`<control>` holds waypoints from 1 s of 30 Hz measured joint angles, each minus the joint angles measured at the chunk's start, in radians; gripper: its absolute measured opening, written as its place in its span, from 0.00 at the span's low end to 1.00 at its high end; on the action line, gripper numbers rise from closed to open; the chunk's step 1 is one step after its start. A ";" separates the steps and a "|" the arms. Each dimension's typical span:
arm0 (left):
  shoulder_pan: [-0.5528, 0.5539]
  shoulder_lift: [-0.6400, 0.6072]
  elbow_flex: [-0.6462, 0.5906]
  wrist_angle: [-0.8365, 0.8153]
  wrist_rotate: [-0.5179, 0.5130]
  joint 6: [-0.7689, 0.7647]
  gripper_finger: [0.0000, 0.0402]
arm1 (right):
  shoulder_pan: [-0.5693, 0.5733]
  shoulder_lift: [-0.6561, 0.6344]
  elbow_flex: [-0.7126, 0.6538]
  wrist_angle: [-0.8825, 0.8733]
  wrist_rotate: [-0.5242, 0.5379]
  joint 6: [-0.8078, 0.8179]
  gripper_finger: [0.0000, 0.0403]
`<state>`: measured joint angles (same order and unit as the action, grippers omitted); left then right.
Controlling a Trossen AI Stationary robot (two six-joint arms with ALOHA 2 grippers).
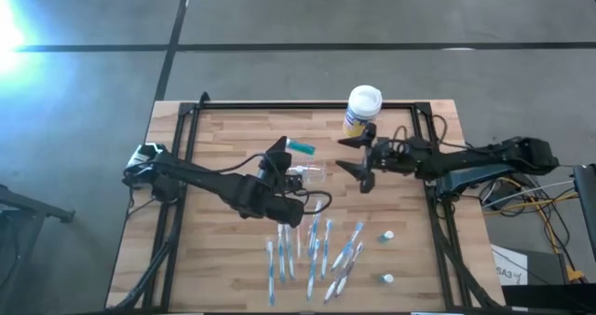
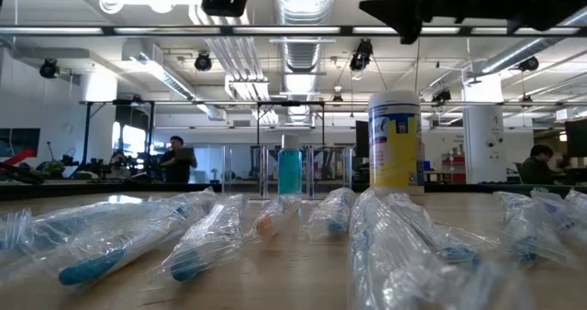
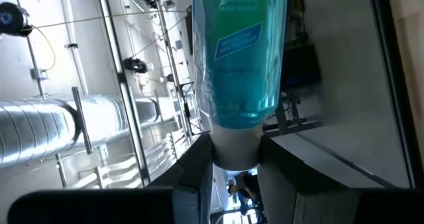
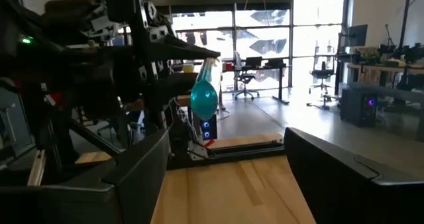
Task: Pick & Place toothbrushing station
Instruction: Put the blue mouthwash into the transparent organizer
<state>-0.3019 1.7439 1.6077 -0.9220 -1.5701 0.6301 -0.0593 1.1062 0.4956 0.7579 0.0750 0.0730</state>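
My left gripper [image 1: 282,154] is above the table's middle, shut on a teal bottle [image 1: 300,146] with a white cap. The right wrist view also shows the bottle [image 4: 203,97] in the air. The see-through toothbrushing station [image 1: 312,175] stands on the wood just right of that gripper. In the low view a teal bottle [image 2: 290,170] shows inside or behind the station's glassy outline. My right gripper [image 1: 355,160] is open with nothing in it, to the right of the station and near the yellow canister [image 1: 362,111]. My left gripper pinches the bottle's white cap end [image 3: 235,151] between its two fingers [image 3: 192,177]. The fingers point level, and the bottle's teal body [image 3: 238,45] sticks out to the right of them. The bottle is lifted clear of the table.
Several wrapped toothbrushes [image 1: 317,250] lie in the near middle of the table. Two small capped tubes [image 1: 385,234] [image 1: 387,279] lie to their right. The white-lidded yellow canister stands at the far edge. A black frame [image 1: 279,108] rims the table.
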 joint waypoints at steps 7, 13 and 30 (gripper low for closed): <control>0.006 0.000 0.000 0.017 -0.002 0.002 0.22 | 0.000 0.178 0.121 0.068 -0.035 0.002 0.74; 0.006 0.000 0.000 0.018 -0.002 0.002 0.22 | 0.000 0.261 0.191 0.094 -0.083 0.010 0.73; 0.006 -0.001 -0.010 0.036 0.000 -0.003 0.22 | 0.000 0.297 0.236 0.093 -0.083 -0.001 0.61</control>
<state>-0.2955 1.7428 1.5982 -0.8862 -1.5700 0.6270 -0.0593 1.4033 0.7319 0.8509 -0.0078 0.0718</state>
